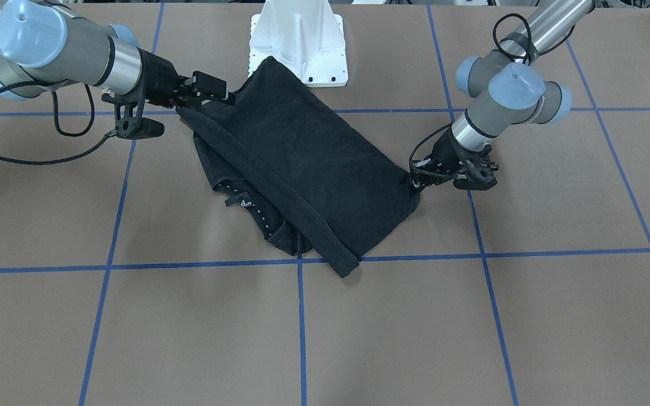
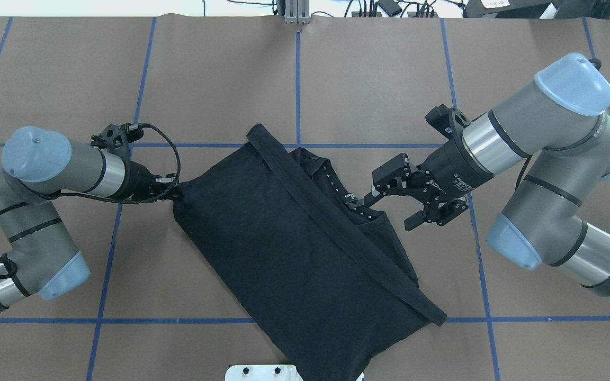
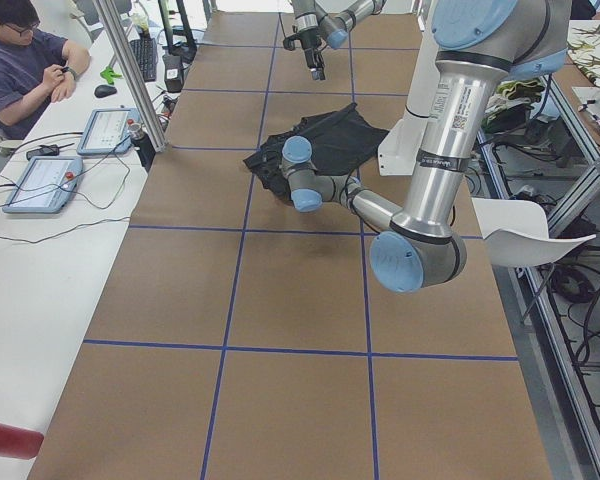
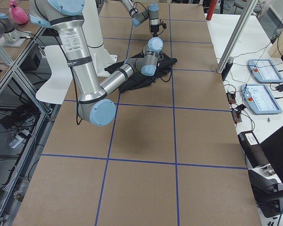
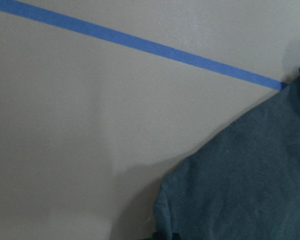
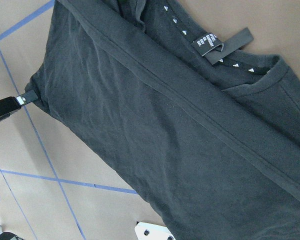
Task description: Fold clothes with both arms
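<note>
The black T-shirt (image 2: pixel 294 248) lies folded lengthwise and diagonal across the table's middle, plain back up; it also shows as the shirt (image 1: pixel 302 152). Its collar and neck label (image 6: pixel 222 42) peek out along one side. My left gripper (image 2: pixel 176 193) is shut on a corner of the shirt, low at the table; it is also seen as the left gripper (image 1: pixel 415 181). The shirt (image 5: pixel 250 185) fills the left wrist view's lower right. My right gripper (image 2: pixel 389 201) hovers open beside the collar, holding nothing; it appears again as the right gripper (image 1: pixel 218 93).
The white pedestal base (image 1: pixel 297 39) touches the shirt's near end. Blue tape lines (image 2: pixel 298 79) grid the brown table. A person (image 3: pixel 20 60) sits at a side bench with control tablets (image 3: pixel 45 180). My white base shell stands beside the table.
</note>
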You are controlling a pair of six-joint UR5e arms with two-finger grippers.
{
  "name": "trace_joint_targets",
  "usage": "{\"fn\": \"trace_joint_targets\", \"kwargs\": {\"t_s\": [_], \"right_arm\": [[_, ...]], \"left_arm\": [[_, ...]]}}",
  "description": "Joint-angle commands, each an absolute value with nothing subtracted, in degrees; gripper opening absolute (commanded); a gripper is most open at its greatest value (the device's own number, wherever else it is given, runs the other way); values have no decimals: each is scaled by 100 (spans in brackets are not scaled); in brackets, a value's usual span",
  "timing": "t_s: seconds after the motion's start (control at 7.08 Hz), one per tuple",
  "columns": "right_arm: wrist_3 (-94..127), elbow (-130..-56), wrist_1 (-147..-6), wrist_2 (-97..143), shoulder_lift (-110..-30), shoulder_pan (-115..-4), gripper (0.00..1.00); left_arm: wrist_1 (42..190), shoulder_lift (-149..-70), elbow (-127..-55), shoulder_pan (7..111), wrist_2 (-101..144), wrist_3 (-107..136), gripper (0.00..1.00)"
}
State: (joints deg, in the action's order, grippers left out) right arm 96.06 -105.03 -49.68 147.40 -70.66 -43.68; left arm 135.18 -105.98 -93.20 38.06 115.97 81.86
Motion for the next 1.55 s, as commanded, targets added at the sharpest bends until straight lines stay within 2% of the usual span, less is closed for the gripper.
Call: {"fn": "trace_joint_targets", "kwargs": {"t_s": [0.0,0.57,0.85,1.13,1.41], "right_arm": [[9606,-10503,-4975,14739,-7075,-4447,100],[9677,-10512,-4975,14731,-7058,-4632,100],[9677,-10512,-4975,14739,-7075,-4693,100],[9677,-10503,-4966,14730,-7075,-4711,100],[9677,-10503,-4966,14730,-7075,-4755,100]], "left_arm": [[13509,-10739,-9264,3936,11540,8288,0],[13122,-12380,-7677,4622,11488,8271,0],[13122,-13109,-7105,4667,11364,8262,0],[13157,-13997,-6148,4667,11356,8270,0],[13192,-14438,-5699,4632,10857,8288,0]]}}
